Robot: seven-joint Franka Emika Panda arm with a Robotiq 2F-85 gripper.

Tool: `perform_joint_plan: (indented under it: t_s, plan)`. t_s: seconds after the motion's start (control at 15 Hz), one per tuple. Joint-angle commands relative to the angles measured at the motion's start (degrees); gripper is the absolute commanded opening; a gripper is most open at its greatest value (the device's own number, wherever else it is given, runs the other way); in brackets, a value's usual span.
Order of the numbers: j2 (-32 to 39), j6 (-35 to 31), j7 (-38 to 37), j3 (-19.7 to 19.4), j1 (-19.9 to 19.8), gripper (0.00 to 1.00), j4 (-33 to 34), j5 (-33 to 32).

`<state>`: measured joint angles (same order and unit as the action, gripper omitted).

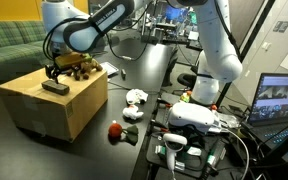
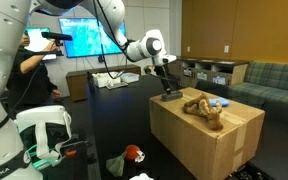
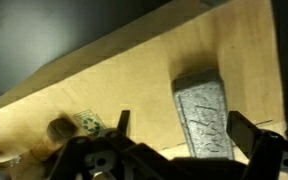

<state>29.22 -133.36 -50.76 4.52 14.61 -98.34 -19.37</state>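
The claw (image 3: 182,125) stands open, its fingers wide apart, hanging just over a grey block (image 3: 204,105). The block lies flat on the box (image 1: 69,112) near one edge, its long axis running across the line between the fingers. The arm (image 1: 94,25) arches over, with the wrist pointing down. A plush toy (image 2: 204,108) lies nearby.

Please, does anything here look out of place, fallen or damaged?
Nothing looks damaged or spilled. Only a small red soft toy lies loose on the black table, close beside the brown cardboard box, with white crumpled items scattered near it; they look dropped rather than placed.
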Motion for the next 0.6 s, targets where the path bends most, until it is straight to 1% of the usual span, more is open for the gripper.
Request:
perform_joint_plan:
  t_s: [0.0,0.07,0.13,0.2,0.27,0.4,0.53]
  plan:
    - [1.9,9.3,5.1,0.0,3.2,1.00,8.3,3.5]
    - [2.7,11.5,5.4,-0.1,4.0,1.00,10.4,3.7]
    - [3.7,12.7,3.9,-1.1,5.2,1.00,12.7,2.2]
    - [4.9,13.1,2.1,-2.2,6.4,1.00,14.8,0.4]
    - [6.2,13.5,2.1,-2.7,7.0,0.99,16.9,-0.2]
    - [9.0,13.6,0.5,-4.8,8.5,1.00,21.5,-2.8]
    - [11.5,14.2,0.3,-6.0,8.9,1.00,25.4,-3.3]
